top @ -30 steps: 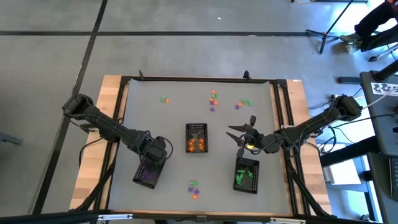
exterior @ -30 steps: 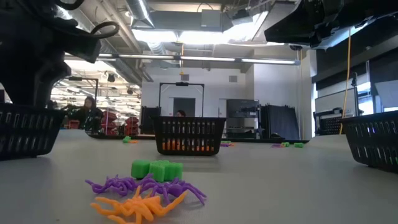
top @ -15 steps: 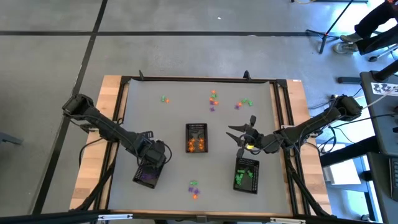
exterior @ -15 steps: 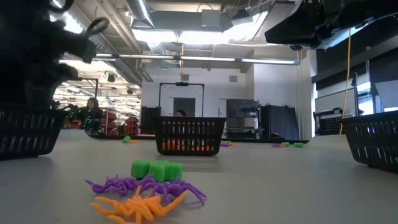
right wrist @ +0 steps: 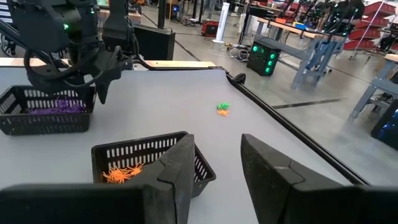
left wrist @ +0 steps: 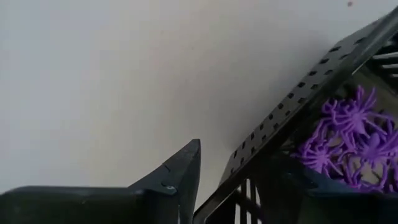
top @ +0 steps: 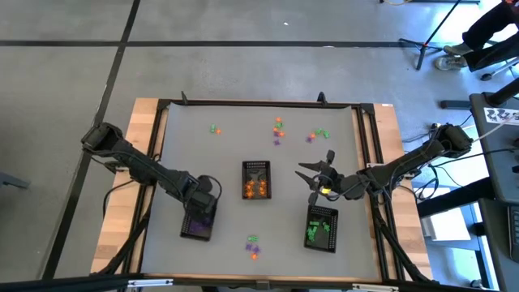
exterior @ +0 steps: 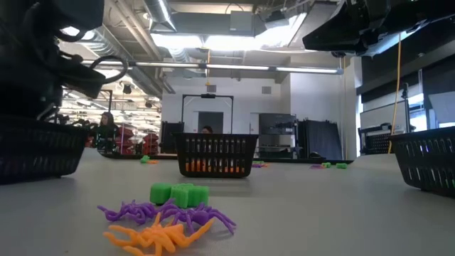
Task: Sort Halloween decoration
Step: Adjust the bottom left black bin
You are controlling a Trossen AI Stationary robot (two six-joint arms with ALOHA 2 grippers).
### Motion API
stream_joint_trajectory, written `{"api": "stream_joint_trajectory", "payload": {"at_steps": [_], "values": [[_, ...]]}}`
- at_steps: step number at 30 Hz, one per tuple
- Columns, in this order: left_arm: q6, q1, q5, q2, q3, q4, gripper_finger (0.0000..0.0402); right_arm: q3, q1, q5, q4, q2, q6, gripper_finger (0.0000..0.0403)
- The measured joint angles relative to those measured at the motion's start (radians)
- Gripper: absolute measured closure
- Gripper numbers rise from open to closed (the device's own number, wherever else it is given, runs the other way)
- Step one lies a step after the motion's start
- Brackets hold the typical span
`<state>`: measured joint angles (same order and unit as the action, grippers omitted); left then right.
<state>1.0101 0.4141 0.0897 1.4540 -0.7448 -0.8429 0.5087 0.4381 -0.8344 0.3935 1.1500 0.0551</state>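
Note:
Tiny orange, purple and green trinkets lie in heaps at the far side (top: 278,130) (top: 318,134) (top: 215,128) and near the front edge (top: 253,246) (exterior: 167,217). The left black mesh tray (top: 197,225) holds purple spiders (left wrist: 348,134). My left gripper (top: 201,207) (left wrist: 239,158) points down over that tray's far end, with the tray's wall between its open fingers. My right gripper (top: 308,174) (right wrist: 217,143) hovers open and level between the middle tray and the right tray, with nothing between its fingers. My left gripper stands astride the purple tray's far short wall (left wrist: 273,134), one finger (left wrist: 180,180) outside and the other inside. It comes from above, pointing down. A thin gap shows beside the outer finger, and the rim hides where the inner one meets the wall. The tray rests flat on the table.
The middle tray (top: 257,180) holds orange pieces and the right tray (top: 322,229) green ones. A raised black frame (top: 259,104) borders the table. Bare tabletop lies between the trays and the far heaps. A person (exterior: 106,128) shows in the room behind.
My left gripper has sunk toward the purple tray's far end and rolled about its own axis. The tray has turned on the table with it, from slanted to nearly square with the table's edges.

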Motion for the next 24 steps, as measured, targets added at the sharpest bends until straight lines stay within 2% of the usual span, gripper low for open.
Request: {"api": "stream_joint_trajectory", "payload": {"at_steps": [4,12,17,24], "values": [[0.115,0.001,-0.009,0.0,0.0,-0.012,0.0276,0.0,0.0,0.0,0.0,0.0,0.0,0.0274],[0.233,0.001,-0.029,0.0,0.0,-0.021,0.0279,0.0,0.0,0.027,-0.004,0.0,0.018,0.0274],[0.189,0.017,-0.033,0.0,-0.022,-0.024,0.028,0.0,0.0,0.033,-0.006,0.0,0.019,0.0274],[0.079,0.028,-0.03,-0.001,-0.124,-0.083,0.028,0.0,0.0,0.035,-0.006,0.0,0.027,0.0274]]}}
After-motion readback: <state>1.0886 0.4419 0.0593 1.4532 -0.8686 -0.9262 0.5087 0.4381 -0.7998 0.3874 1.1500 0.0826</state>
